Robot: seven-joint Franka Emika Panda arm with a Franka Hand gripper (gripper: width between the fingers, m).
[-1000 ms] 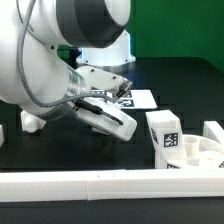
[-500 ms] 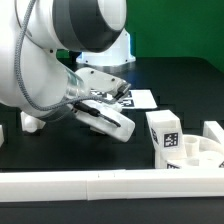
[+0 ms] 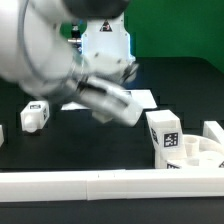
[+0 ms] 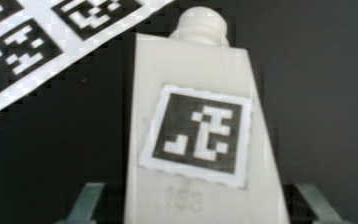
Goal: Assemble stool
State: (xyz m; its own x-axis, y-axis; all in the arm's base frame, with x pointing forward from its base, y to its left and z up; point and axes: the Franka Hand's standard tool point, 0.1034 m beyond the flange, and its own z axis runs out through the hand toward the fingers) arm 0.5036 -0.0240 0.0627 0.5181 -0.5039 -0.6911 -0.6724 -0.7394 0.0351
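jaws pinching a chunky white plastic block leg (image 4: pixel 197 110) with a black-and-white square tag on its face; wrist view shows a grey finger (image 4: pixel 94 200) tight against each side of its lower body, rounded peg end pointing away from the camera. exterior view: arm is motion-blurred, gripped leg sits tilted under it over the black tabletop (image 3: pixel 100 145), near the flat white marker board (image 3: pixel 147 97); can't tell if it's clear of the surface. thick round white disc seat (image 3: pixel 195 152) lies by the exterior view's right edge, with a second tagged leg (image 3: pixel 164 130) upright at its rim on the exterior view's left side and another white block (image 3: pixel 213 131) upright at its far side, cut by the frame. third tagged leg (image 3: pixel 35 115) lies loose on the tabletop toward the exterior view's left, well apart from the seat. long white rail (image 3: pixel 100 185) runs across the near edge
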